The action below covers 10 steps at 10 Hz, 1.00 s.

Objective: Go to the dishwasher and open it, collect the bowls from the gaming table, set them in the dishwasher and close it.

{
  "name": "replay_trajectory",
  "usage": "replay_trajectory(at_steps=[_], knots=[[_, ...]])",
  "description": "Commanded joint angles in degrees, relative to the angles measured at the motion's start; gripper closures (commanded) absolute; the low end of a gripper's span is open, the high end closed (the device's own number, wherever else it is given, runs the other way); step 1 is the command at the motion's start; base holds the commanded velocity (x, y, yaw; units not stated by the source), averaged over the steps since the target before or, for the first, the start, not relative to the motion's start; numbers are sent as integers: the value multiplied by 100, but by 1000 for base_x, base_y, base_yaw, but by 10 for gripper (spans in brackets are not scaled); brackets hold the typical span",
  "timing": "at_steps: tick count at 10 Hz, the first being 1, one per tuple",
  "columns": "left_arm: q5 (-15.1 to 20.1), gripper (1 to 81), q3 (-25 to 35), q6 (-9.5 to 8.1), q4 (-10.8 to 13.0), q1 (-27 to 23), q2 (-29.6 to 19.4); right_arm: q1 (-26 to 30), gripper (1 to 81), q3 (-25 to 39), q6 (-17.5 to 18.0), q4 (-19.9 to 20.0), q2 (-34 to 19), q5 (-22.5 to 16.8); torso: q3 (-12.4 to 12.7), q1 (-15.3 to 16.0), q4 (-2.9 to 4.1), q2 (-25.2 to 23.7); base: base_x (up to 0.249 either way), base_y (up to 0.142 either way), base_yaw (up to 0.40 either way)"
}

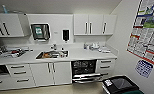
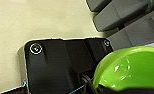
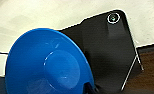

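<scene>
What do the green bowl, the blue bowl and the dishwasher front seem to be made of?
Green bowl: probably glossy plastic, with bright highlights on an even lime colour.
Blue bowl: probably smooth plastic, uniform blue with a soft sheen.
Dishwasher: its opened door looks like metal, silvery with pale streaks; the interior is dark.

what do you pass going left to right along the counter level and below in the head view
dish rack → sink → white cabinet doors under it → open dishwasher → small drawers → black bin near the right wall
</scene>
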Motion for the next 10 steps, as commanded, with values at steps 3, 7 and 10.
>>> replay_trajectory(at_steps=[3, 7, 10], knots=[[78, 811, -25, 8, 47, -256, -131, 212, 811, 84, -6, -112, -52, -191, 0, 1, 0, 0, 104, 71, 0], [78, 811, -25, 17, 47, -256, -131, 203, 811, 84, -6, -112, -44, -191, 0, 1, 0, 0, 106, 69, 0], [78, 811, -25, 17, 47, -256, -131, 203, 811, 76, 3, -112, -44, -191, 0, 1, 0, 0, 132, 0, 0]])
